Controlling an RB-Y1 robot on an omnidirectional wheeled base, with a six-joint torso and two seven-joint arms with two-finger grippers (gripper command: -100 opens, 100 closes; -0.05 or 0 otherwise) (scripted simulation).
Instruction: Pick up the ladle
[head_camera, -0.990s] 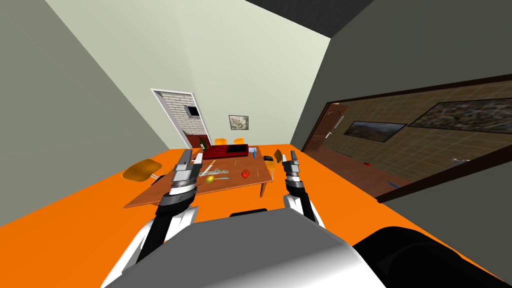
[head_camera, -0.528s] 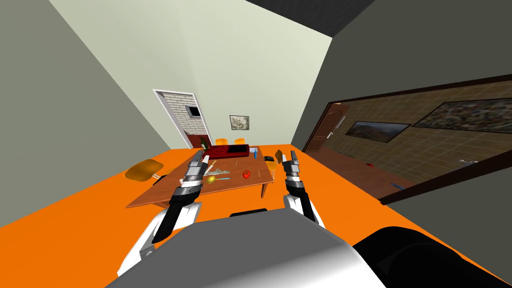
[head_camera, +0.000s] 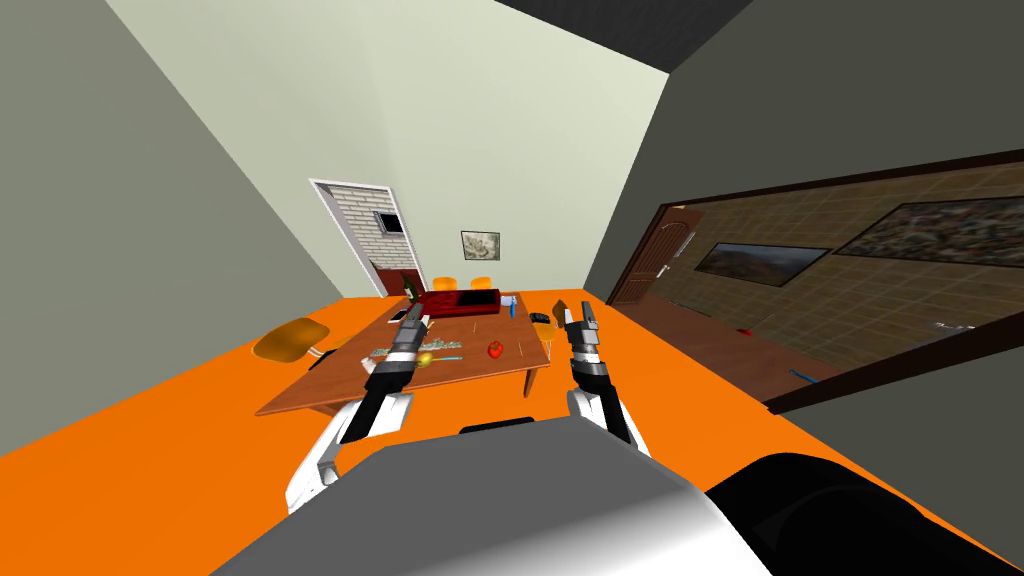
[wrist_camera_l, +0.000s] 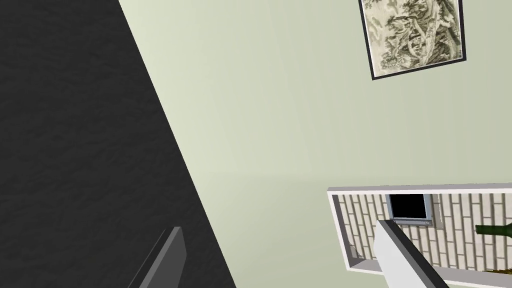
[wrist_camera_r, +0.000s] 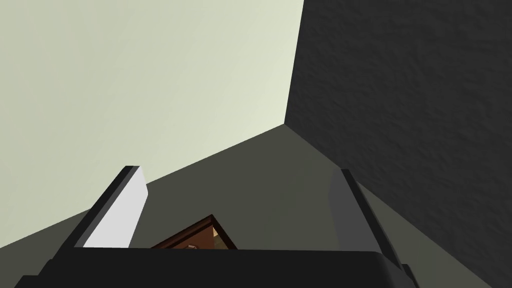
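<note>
White upper arms (head_camera: 318, 468), black forearms (head_camera: 383, 378) with grey-banded wrists, light grey jaws (thin blades) on dark boxes

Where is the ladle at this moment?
Head view: the ladle, with a yellow bowl and blue handle, lies on the wooden table, between the robot's left forearm and the red round item.

One wooden table (head_camera: 310, 390), one ladle (head_camera: 426, 358), one red fruit (head_camera: 492, 349), one green bottle (head_camera: 408, 291).
</note>
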